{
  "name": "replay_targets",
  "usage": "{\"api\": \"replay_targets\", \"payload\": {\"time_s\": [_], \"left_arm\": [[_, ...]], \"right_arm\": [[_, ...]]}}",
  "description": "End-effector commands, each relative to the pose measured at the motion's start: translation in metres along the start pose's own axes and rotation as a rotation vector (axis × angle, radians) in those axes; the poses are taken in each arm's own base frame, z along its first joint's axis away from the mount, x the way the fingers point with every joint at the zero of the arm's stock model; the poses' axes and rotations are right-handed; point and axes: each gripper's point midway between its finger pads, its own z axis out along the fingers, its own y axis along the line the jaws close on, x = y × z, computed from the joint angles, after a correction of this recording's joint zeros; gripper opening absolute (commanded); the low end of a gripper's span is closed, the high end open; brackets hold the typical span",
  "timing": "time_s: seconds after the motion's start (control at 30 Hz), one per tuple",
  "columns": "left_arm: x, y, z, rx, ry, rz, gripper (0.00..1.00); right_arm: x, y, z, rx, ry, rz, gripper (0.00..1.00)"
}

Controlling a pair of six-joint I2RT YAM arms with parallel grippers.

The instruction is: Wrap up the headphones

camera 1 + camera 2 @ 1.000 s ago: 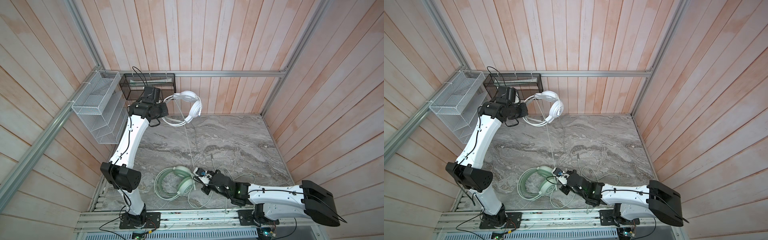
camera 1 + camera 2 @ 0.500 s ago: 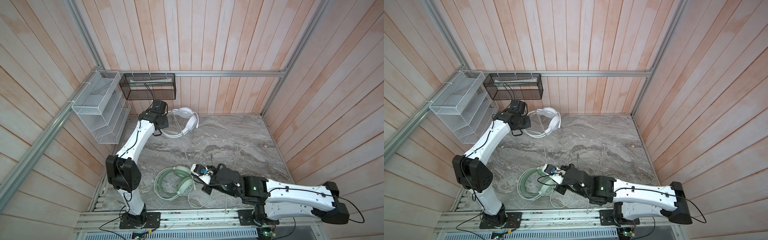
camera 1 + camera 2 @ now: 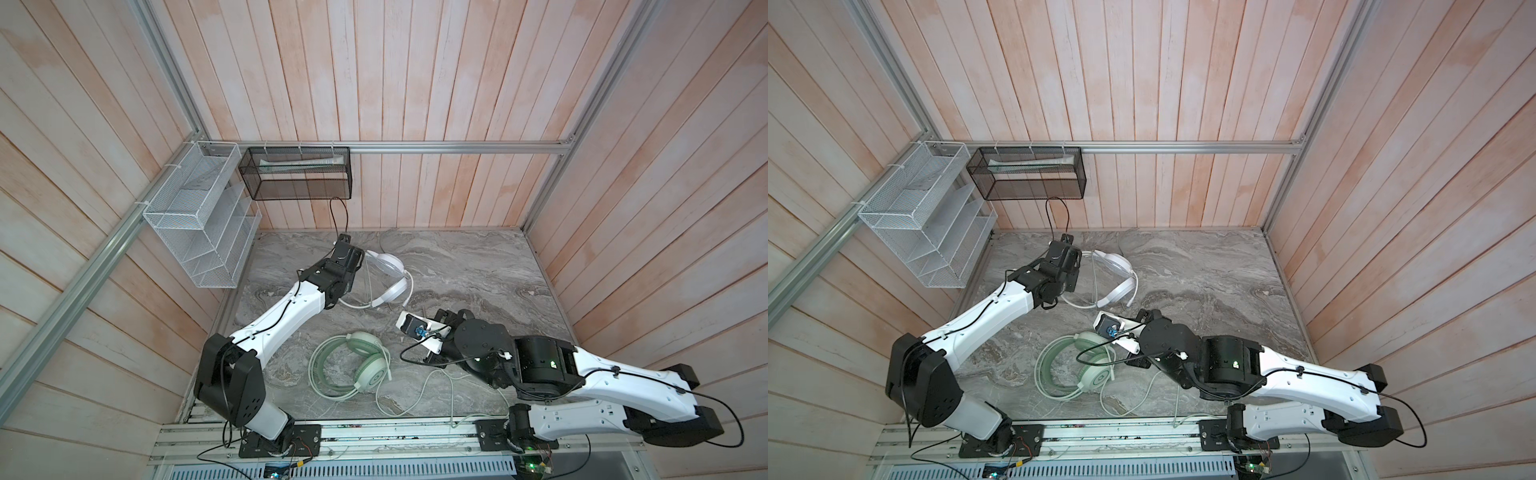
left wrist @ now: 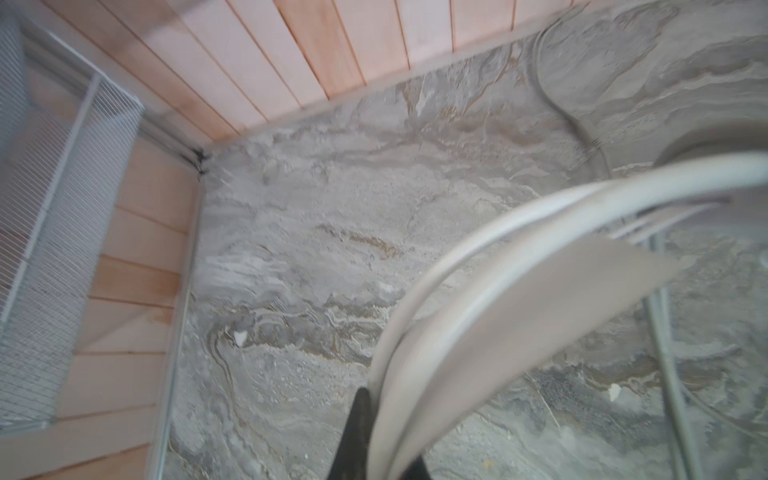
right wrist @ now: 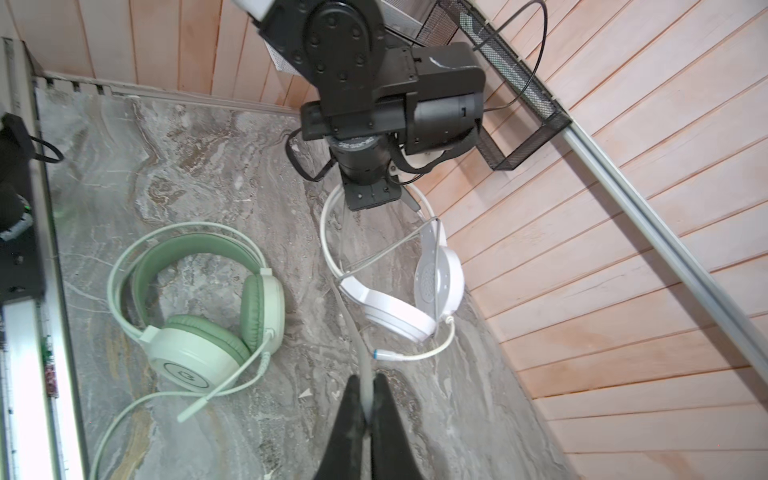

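Two pincers clamped | left pincer [image 4: 386, 453]: white headset [image 5: 399, 307] band | right pincer [image 5: 365, 399]: cable [image 5: 353, 324], running toward headset

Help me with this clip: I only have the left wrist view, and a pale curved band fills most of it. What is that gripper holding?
Observer: That band is the headband of the white headphones. The left gripper is shut on it, and both earcups hang out of your frame.
Operator: Is the other arm doing anything?
Observer: Yes. The right gripper is shut on a thin cable that runs up toward the white headphones.
Operator: Is there a second headset?
Observer: Yes. The mint green headphones lie flat on the table with neither gripper on them, and their cable is sprawled loose.
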Motion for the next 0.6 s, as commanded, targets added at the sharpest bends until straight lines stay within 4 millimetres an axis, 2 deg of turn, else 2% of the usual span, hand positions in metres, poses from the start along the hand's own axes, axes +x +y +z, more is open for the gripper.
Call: {"api": "replay_targets", "payload": {"time_s": [0.0,0.1,0.23,0.43,0.57], "left_arm": [[-0.026,0.016,-0.017,-0.129,-0.147,0.022,0.00],[-0.021,0.000,-0.031,-0.094,-0.178,0.080,0.00],[-0.009,-0.014,-0.053,-0.085,-0.236,0.185,0.00],[0.012,-0.014,-0.080,-0.050,-0.296,0.235,0.00],[0.026,-0.020,-0.093,-0.001,-0.342,0.260,0.00]], "right_arm": [[-0.037,-0.052,-0.028,0.137,-0.163,0.071,0.00],[-0.041,-0.069,-0.023,0.173,-0.192,0.088,0.00],[-0.035,-0.086,-0.001,0.185,-0.159,0.090,0.00],[-0.038,-0.122,0.014,0.233,-0.175,0.121,0.00],[-0.045,-0.125,0.029,0.210,-0.191,0.128,0.00]]}}
